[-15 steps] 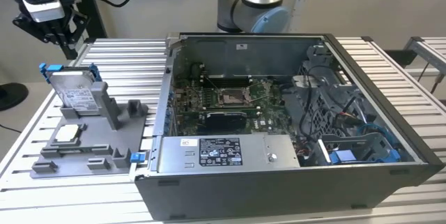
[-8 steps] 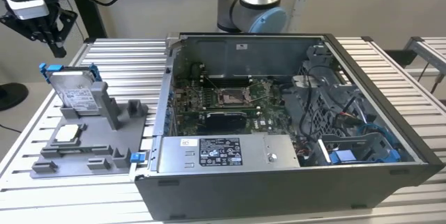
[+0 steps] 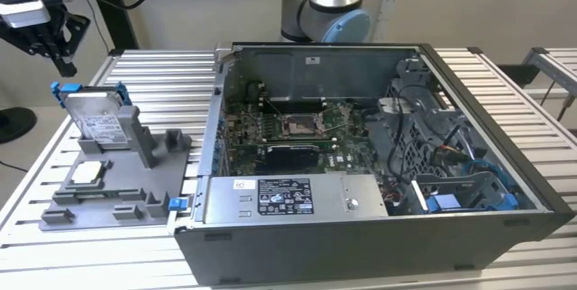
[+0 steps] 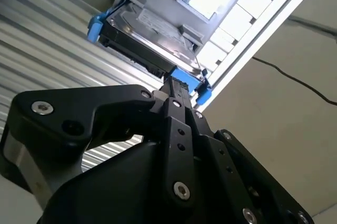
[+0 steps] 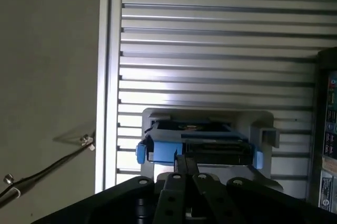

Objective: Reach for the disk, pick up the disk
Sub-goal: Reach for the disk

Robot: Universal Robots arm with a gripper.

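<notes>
REMOTE STATION: The gripper hangs on the exterior view's left, above and a little to the side of the disk, with open air between the 2. The disk stands on edge in the upright slot of a grey fixture on the slatted table. It has a blue rail at each end and its white label is showing. The open computer case sits beside the fixture.

In the second wrist view the gripper appears clenched on nothing, its tips pressed together and aimed at the disk. The first wrist view has the same closed tips looking down on the disk's top edge.

From my seat I judge the reach partly done: the arm is roughly lined up over the stand, but there is no contact. The pick-up has not begun and the disk sits untouched in its slot, so both closing the gap and the grasp itself are left.
</notes>
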